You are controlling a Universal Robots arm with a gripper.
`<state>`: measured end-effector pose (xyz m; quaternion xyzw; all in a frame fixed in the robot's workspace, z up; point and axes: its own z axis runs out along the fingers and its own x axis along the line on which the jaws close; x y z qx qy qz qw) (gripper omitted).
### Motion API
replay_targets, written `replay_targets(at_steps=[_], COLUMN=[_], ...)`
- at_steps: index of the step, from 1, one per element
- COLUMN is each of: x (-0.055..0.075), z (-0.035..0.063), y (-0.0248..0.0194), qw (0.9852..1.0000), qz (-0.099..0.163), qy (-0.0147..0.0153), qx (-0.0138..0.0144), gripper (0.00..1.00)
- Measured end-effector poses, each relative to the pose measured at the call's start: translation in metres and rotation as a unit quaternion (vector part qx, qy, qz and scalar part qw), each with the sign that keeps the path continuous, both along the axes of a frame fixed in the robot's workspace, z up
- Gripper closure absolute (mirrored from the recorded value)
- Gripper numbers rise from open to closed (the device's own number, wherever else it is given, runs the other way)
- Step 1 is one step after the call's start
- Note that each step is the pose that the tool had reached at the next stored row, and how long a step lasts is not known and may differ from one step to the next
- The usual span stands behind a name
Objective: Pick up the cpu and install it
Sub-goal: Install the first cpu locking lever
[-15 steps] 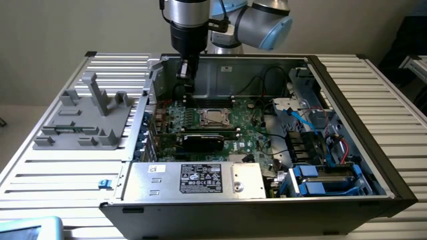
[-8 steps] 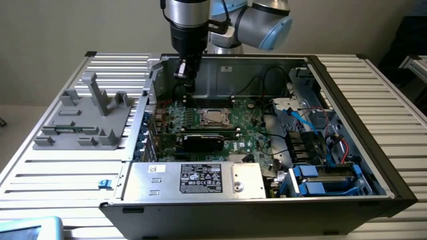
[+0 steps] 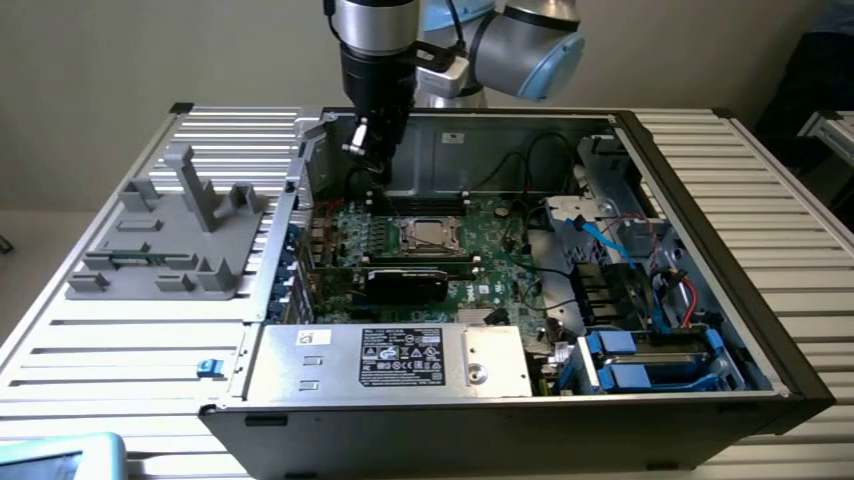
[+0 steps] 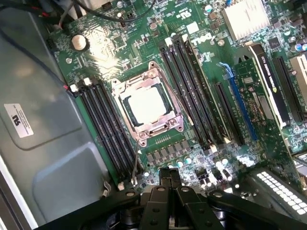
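The cpu [image 3: 430, 234] [image 4: 146, 104] lies flat inside the metal-framed socket [image 4: 152, 76] on the green motherboard [image 4: 201, 62], its silver top showing. My gripper [image 3: 372, 172] [image 4: 170, 175] hangs above the back left part of the open computer case, apart from the socket and well above the board. Its black fingers [image 4: 164, 184] are pressed together with nothing between them.
A grey plastic fixture [image 3: 174, 235] stands on the slatted table at the exterior view's left of the case. Inside the case are memory slots [image 4: 187, 91], a black card [image 3: 407, 280], a power supply [image 3: 387, 360], cables [image 3: 534, 160] and blue drive bays [image 3: 654, 360].
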<state>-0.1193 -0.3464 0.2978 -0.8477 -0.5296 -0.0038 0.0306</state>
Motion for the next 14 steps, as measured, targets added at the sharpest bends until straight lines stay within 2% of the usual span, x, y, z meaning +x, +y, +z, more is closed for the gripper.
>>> replay_targets(at_steps=[3,7,10,14], x=[0.0,0.0,0.0,0.0], z=[0.0,0.0,0.0,-0.0001], y=[0.0,0.0,0.0,0.0], qw=[0.9997,0.9984,0.9967,0.9936], qz=[-0.024,-0.057,-0.081,-0.113], qy=[0.0,0.0,0.0,0.0], qx=[0.0,0.0,0.0,0.0], gripper=[0.89,0.89,0.89,0.89])
